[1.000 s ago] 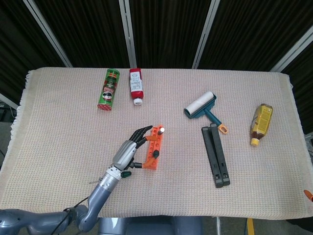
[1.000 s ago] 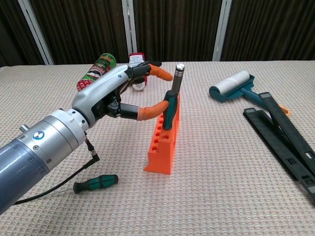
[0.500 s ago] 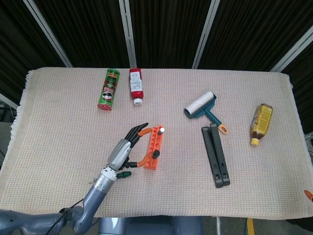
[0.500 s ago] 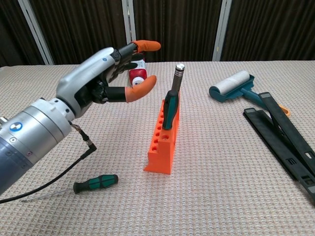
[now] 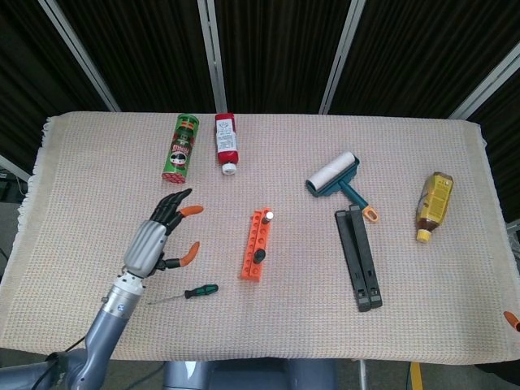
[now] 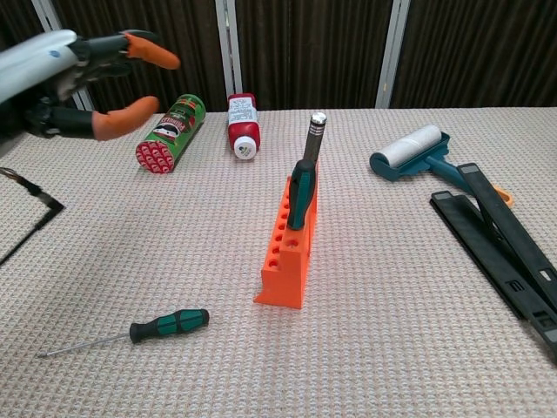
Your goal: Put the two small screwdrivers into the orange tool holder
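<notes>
The left hand (image 5: 157,237) hangs above the woven table mat (image 5: 97,162), its fingers spread and empty, thumb and forefinger tipped in orange. Of the right hand only an orange fingertip shows, at the right edge of the head view.

To the hand's right, well apart from it, stands the orange tool holder (image 5: 255,245), a long block with a row of holes. One small screwdriver (image 6: 304,185) with a dark green handle and a separate silver-topped tool stand upright in the holder. The other small screwdriver (image 5: 188,292), green and black handled with a thin metal shaft, lies flat on the mat just below the hand and toward its right, between the wrist and the near end of the holder, touching neither.

Beyond the hand's fingertips lie a green crisp tube (image 5: 181,148) and a red and white bottle (image 5: 226,143), both on their sides. Far off to the hand's right lie a teal lint roller (image 5: 335,177), a black folded stand (image 5: 359,257) and a yellow-brown sauce bottle (image 5: 433,204).
</notes>
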You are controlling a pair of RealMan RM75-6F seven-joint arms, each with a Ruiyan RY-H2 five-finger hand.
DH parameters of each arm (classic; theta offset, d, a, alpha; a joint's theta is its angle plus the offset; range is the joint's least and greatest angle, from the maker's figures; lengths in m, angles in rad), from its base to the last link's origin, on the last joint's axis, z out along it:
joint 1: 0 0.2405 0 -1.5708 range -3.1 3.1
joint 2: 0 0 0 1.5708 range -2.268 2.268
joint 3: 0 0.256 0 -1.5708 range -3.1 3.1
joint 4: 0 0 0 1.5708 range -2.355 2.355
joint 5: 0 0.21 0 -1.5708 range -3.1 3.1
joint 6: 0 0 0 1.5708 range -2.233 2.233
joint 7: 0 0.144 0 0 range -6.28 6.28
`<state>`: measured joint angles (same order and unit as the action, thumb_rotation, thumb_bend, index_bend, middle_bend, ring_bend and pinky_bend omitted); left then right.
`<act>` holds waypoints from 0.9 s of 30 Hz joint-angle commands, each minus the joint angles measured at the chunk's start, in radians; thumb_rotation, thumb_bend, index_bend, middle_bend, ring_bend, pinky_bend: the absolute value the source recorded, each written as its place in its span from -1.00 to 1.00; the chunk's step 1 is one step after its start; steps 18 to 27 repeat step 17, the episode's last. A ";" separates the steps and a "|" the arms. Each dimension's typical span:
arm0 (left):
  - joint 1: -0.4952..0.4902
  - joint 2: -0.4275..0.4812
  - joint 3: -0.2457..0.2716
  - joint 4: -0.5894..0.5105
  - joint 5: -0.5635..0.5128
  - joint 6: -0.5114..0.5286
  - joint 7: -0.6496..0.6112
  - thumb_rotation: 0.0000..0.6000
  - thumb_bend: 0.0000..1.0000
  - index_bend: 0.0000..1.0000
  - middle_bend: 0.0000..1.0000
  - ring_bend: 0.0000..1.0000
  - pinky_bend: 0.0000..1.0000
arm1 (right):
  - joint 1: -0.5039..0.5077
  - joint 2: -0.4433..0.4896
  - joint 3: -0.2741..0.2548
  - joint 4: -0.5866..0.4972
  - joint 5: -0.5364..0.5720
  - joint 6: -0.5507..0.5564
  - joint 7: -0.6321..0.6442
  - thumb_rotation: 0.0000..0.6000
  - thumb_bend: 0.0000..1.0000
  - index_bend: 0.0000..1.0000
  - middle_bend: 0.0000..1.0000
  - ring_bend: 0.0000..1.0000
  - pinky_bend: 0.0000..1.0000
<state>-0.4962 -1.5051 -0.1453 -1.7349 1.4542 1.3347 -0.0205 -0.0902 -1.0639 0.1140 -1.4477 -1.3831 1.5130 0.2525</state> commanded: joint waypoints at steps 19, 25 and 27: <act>0.348 0.364 0.173 -0.079 -0.068 0.263 0.216 0.63 -0.17 -0.49 -1.00 -1.00 -1.00 | 0.078 0.010 0.012 -0.084 -0.055 -0.021 -0.139 1.00 -1.00 -0.86 -0.87 -1.00 -0.97; 0.348 0.364 0.173 -0.079 -0.068 0.263 0.216 0.63 -0.17 -0.49 -1.00 -1.00 -1.00 | 0.078 0.010 0.012 -0.084 -0.055 -0.021 -0.139 1.00 -1.00 -0.86 -0.87 -1.00 -0.97; 0.348 0.364 0.173 -0.079 -0.068 0.263 0.216 0.63 -0.17 -0.49 -1.00 -1.00 -1.00 | 0.078 0.010 0.012 -0.084 -0.055 -0.021 -0.139 1.00 -1.00 -0.86 -0.87 -1.00 -0.97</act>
